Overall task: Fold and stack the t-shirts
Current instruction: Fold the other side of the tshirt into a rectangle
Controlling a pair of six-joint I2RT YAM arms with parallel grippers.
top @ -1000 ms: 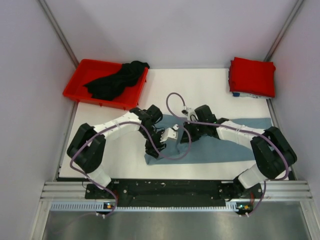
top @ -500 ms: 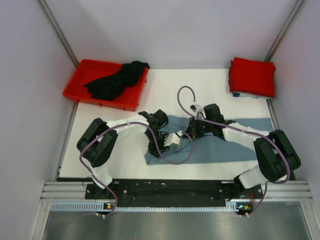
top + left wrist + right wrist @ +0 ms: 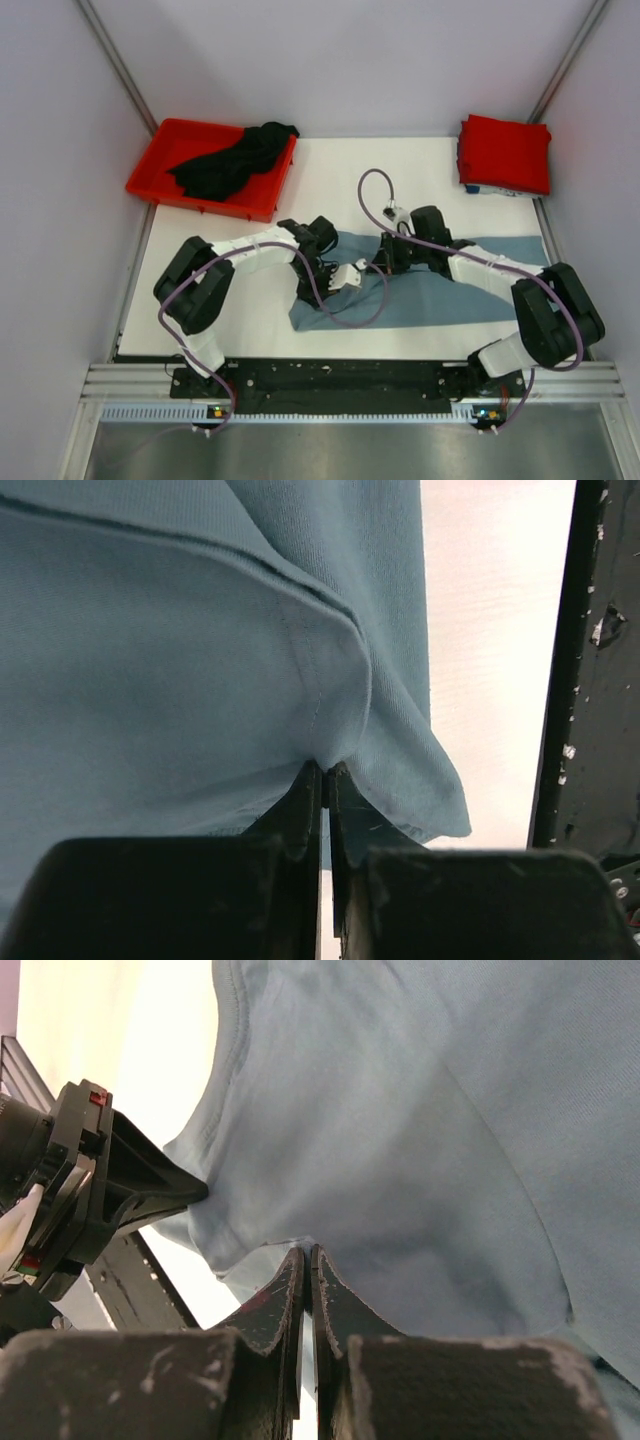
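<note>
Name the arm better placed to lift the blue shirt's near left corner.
Left, probably: the left pincer is shut on the grey-blue t-shirt near that corner; the right pincer grips it farther right.

Table: middle of the frame, arm bases along its lower edge
Bin: on the table's upper left corner
Crumpled t-shirt: in the bin, reaching over its upper right corner
Folded t-shirt: on the table's upper right corner, well apart from the bin
Spread t-shirt: flat on the table, lower centre to lower right
Left gripper: on the spread shirt's left end, jaws pinching its cloth
Right gripper: just right of the left one, at the shirt's upper edge, jaws on the cloth
</note>
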